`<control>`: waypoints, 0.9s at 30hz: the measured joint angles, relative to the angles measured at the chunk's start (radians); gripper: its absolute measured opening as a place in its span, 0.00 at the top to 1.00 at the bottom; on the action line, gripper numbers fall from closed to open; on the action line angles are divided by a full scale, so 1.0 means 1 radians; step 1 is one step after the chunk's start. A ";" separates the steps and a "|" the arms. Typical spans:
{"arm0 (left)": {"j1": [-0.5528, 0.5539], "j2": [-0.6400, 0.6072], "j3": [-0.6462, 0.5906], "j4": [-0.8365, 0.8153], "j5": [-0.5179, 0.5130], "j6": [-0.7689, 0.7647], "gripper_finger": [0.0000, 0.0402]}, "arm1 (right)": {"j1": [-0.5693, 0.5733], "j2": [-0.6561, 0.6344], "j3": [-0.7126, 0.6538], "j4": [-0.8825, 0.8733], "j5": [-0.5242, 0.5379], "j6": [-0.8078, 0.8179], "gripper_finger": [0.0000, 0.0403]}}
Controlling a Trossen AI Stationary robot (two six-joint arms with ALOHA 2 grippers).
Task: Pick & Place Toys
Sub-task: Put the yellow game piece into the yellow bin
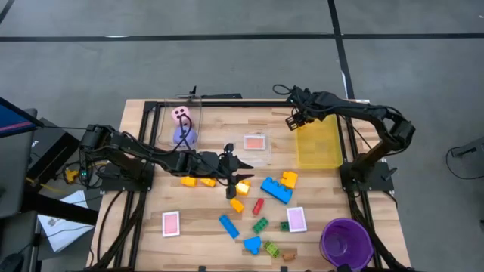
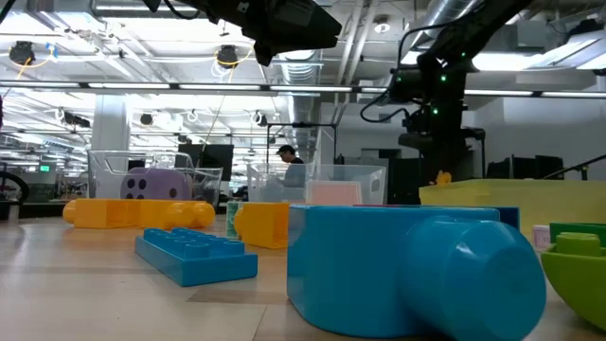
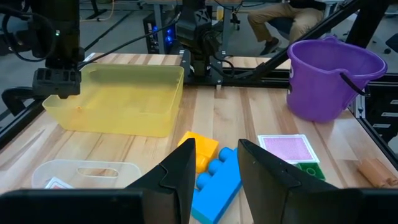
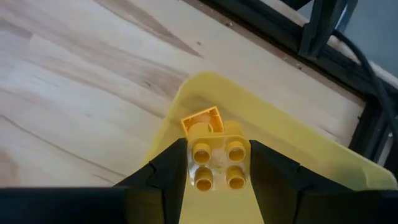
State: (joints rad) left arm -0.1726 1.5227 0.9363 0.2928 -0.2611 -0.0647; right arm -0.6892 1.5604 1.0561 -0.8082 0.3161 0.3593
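We see our right hand (image 4: 217,163) gripping one yellow brick (image 4: 217,163) above the yellow bin (image 1: 318,141); our left hand (image 3: 214,165) hangs slightly parted, empty, over the middle of the table.

A pale wooden slatted table (image 1: 204,219) with a dark metal frame stands on a grey floor marked with dark lines. A see-through yellow plastic bin (image 1: 318,143) sits near the table's far right corner, a clear plastic bin (image 1: 170,121) near its far left corner, and a small clear tray (image 1: 258,155) lies between them. A round purple plastic cup with a dark wire handle (image 1: 345,242) stands at the near right corner.
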 joint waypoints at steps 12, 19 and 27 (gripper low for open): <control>0.000 0.000 0.000 0.000 0.004 0.000 0.72 | -0.006 0.000 0.000 0.009 0.002 0.048 0.63; 0.000 0.000 0.000 0.000 0.005 0.000 0.72 | -0.006 0.000 0.000 0.012 -0.002 0.034 0.63; 0.000 0.000 0.000 0.000 0.005 0.000 0.72 | 0.002 -0.002 -0.071 0.097 -0.031 0.029 0.63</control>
State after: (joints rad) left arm -0.1726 1.5227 0.9363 0.2924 -0.2565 -0.0650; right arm -0.6876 1.5589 0.9853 -0.7110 0.2848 0.3885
